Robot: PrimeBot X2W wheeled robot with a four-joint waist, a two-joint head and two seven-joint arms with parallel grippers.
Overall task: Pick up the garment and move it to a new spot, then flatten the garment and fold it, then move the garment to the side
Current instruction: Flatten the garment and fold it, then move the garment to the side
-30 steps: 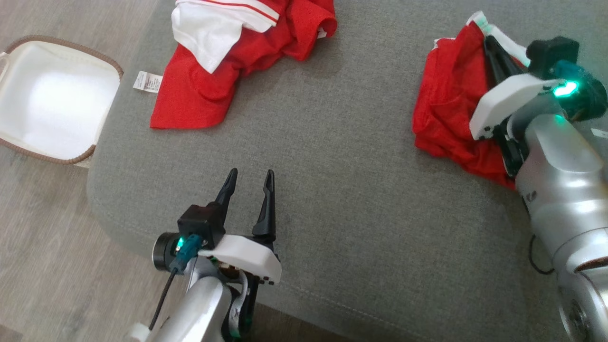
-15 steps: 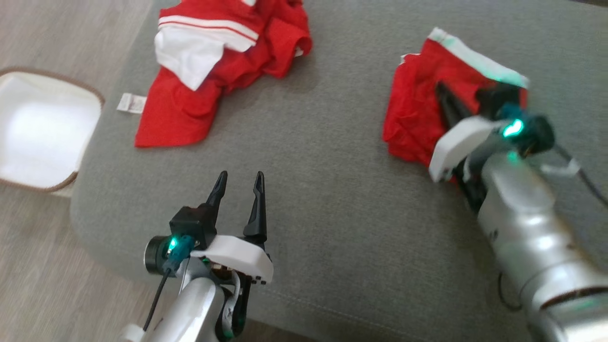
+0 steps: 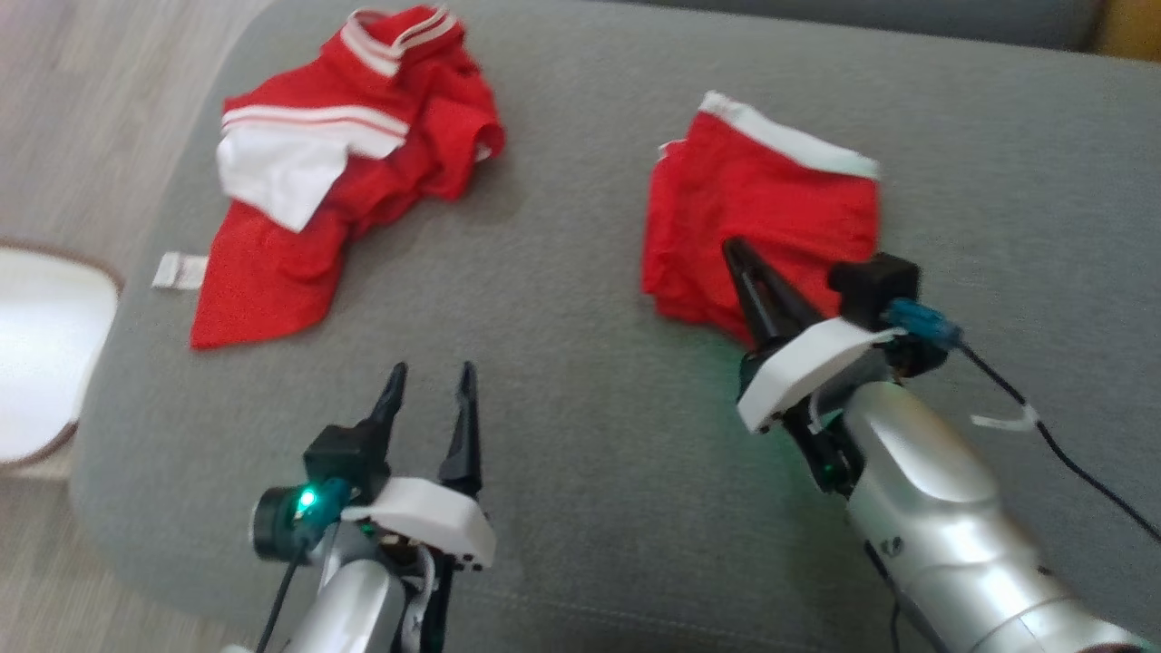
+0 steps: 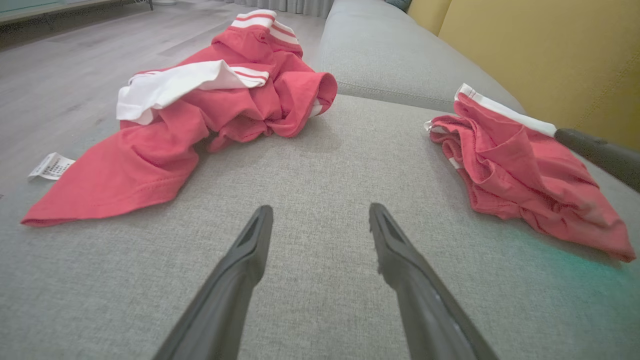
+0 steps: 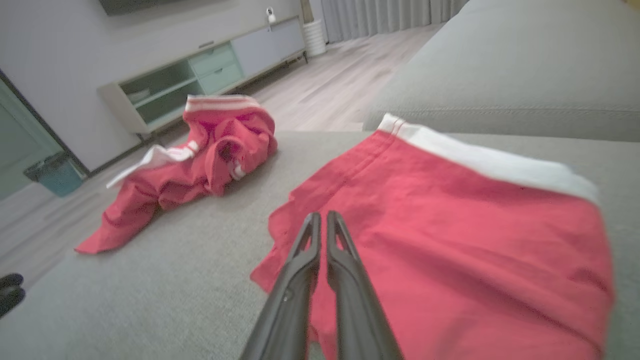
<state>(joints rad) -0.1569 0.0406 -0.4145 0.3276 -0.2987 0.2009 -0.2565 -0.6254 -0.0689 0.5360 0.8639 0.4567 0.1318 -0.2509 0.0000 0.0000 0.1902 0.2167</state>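
A folded red garment with a white waistband (image 3: 762,209) lies flat on the grey sofa's right part, also seen in the left wrist view (image 4: 515,165) and the right wrist view (image 5: 450,225). My right gripper (image 3: 733,247) is shut, its tips (image 5: 320,216) over the garment's near left edge, with nothing visibly pinched between them. A crumpled red and white garment (image 3: 317,209) lies at the far left (image 4: 210,115). My left gripper (image 3: 428,376) is open above bare cushion near the front edge, its fingers apart (image 4: 320,215).
The grey sofa cushion (image 3: 562,381) has bare room between the two garments. A white basket with a brown rim (image 3: 36,363) stands on the wood floor at the left. A yellow backrest (image 4: 550,50) rises behind the folded garment. A low cabinet (image 5: 210,75) stands across the room.
The head camera has swung, shifting the whole scene left and down. My right gripper has drawn back toward me off the folded garment, which stays in place. The left gripper stays open.
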